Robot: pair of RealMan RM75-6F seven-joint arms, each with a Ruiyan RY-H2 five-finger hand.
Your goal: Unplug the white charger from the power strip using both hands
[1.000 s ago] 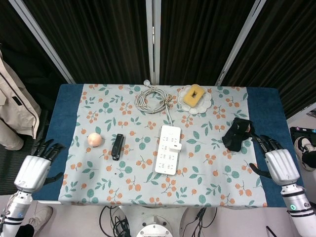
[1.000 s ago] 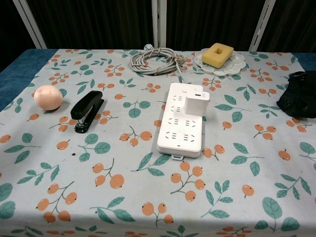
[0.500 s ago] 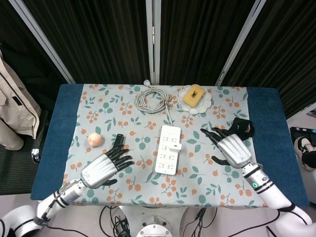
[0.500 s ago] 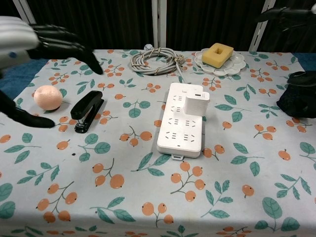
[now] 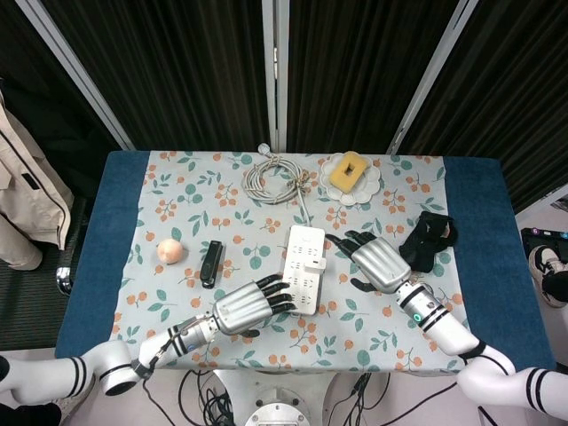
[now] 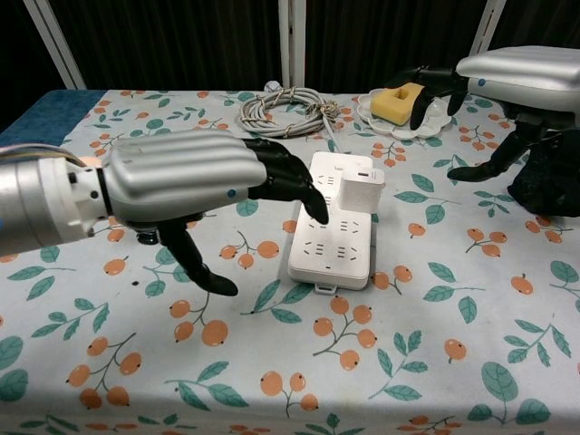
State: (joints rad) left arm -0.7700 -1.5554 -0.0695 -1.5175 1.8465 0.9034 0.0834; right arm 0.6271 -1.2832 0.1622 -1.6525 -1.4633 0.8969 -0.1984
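A white power strip lies lengthwise mid-table, with the white charger plugged into its right side. My left hand hovers open, palm down, its fingertips over the strip's near left end. To the right of the charger my right hand hangs open, fingers spread toward it, a short gap between them. Neither hand holds anything.
A grey coiled cable runs from the strip's far end. A white dish with a yellow sponge sits back right. Left lie a black stapler and a peach ball. A black object lies right.
Both hands have come in from the table's sides toward the power strip. The left now covers the strip's near end; the right has closed in beside the charger.
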